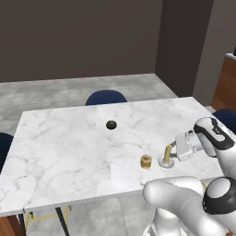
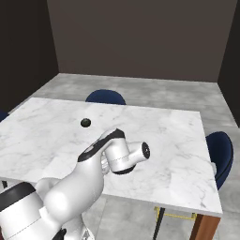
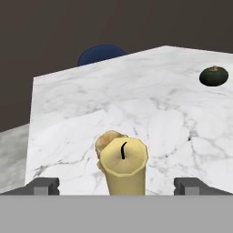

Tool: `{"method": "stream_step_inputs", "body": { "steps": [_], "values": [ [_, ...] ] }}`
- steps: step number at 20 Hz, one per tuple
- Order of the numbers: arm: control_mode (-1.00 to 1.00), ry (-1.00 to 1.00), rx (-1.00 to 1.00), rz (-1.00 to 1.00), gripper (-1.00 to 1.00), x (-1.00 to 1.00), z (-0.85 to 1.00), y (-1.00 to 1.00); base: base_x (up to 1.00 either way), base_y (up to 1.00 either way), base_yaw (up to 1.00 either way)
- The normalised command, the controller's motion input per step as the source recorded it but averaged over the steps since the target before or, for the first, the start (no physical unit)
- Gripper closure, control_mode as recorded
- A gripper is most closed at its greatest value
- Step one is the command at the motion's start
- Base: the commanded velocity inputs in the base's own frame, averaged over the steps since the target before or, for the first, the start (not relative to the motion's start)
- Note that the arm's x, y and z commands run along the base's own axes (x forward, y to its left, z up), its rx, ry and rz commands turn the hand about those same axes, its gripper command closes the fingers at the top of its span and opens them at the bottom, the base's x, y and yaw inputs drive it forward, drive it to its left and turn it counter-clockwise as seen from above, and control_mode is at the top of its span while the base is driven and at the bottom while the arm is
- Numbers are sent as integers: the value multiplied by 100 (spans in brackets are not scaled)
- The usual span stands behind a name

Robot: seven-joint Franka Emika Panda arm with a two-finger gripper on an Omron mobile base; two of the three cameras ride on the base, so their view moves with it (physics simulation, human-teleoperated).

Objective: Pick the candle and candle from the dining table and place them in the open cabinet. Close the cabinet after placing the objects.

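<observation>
Progress: nothing stowed | stick candle [image 1: 167,154], spool candle [image 1: 146,161] on dining table [image 1: 69,147], lower right | gripper [image 3: 116,185] jaws apart, straddling stick candle, ungrasped

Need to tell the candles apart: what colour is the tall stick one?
Pale tan-yellow with a black wick; the stick candle shows best in the hand view.

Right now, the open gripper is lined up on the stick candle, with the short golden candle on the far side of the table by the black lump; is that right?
Not quite: the left base view shows the short golden candle right beside the stick candle, near the table's front edge. The black lump sits apart. The gripper is indeed open.
</observation>
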Motion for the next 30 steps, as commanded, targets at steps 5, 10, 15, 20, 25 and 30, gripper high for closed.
{"method": "stream_step_inputs", "body": {
  "steps": [5,10,15,20,25,30],
  "values": [
    [-100,0,0,0,-100,0,-2,0,0,0,0],
    [-100,0,0,0,-100,0,-4,0,0,0,0],
    [-100,0,0,0,-100,4,-4,0,0,0,0],
    [-100,0,0,0,-100,10,-4,0,0,0,0],
    [-100,0,0,0,-100,9,-2,0,0,0,0],
    [-100,0,0,0,-100,8,-1,0,0,0,0]
  ]
}}
